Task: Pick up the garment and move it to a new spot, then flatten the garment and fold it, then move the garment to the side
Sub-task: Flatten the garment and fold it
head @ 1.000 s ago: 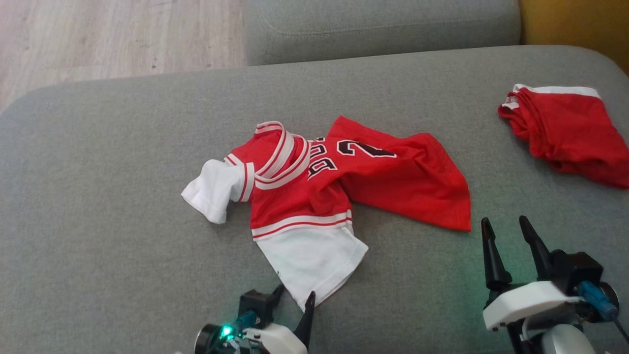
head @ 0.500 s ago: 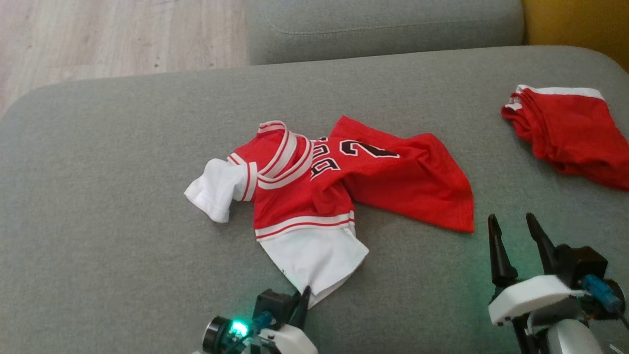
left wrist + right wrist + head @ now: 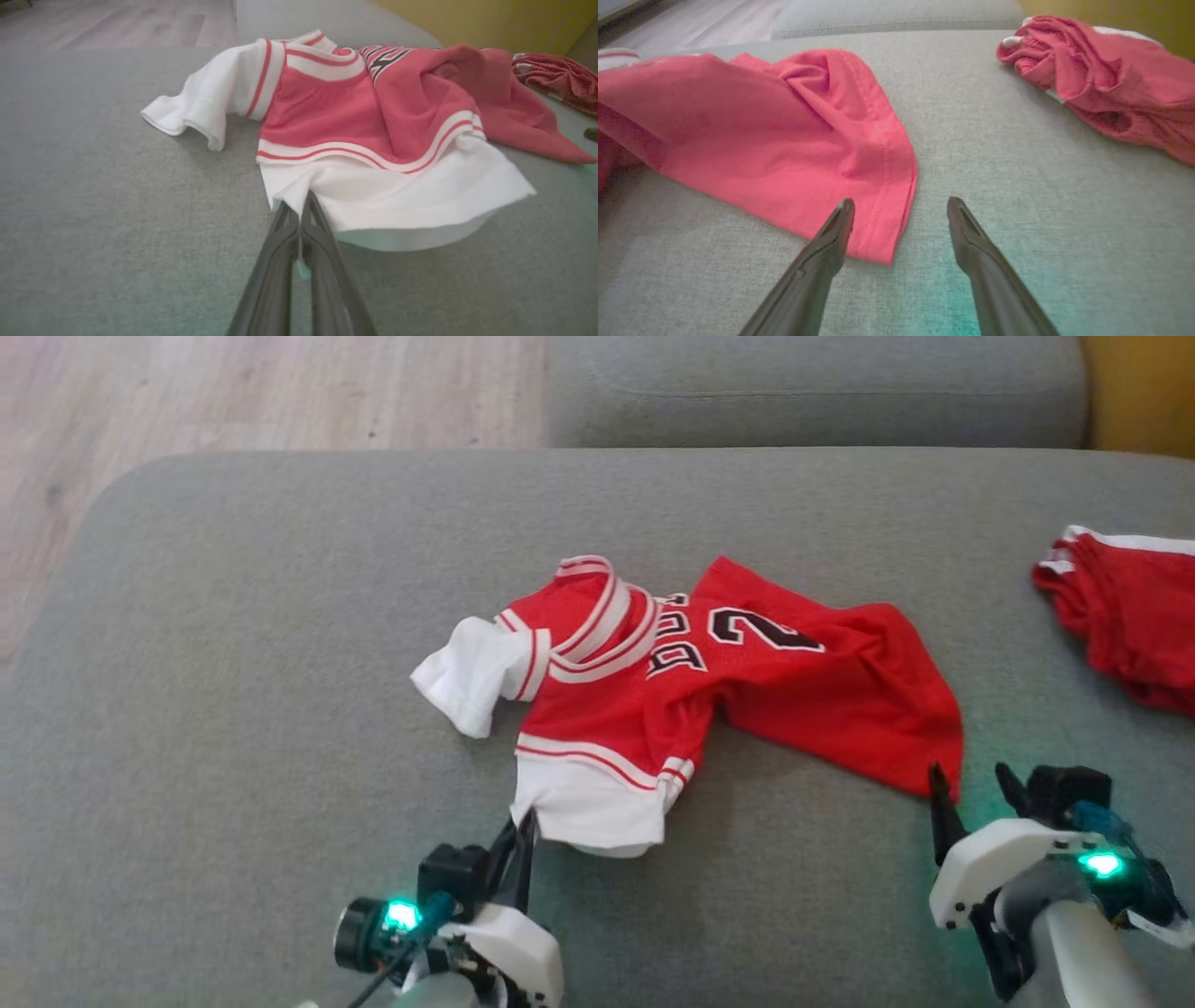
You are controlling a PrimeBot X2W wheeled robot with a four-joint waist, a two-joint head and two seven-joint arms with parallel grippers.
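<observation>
While shut at the left pincer (image 3: 299,212), grips the near white hem of the garment (image 3: 653,700), crumpled on the sofa (image 3: 233,663); holds the right pincer (image 3: 901,204) agape at its near right red corner. Seems light, limp: suits hem and corner pinches.

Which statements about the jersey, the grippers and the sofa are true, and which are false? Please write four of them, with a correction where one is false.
1. The left gripper is shut on a white edge of the jersey. True.
2. The right gripper has its fingers shut. False: they stand open, at the jersey's red corner.
3. A second red garment lies on the sofa, apart from the jersey. True.
4. The jersey is neatly folded. False: it lies crumpled and unfolded.
</observation>
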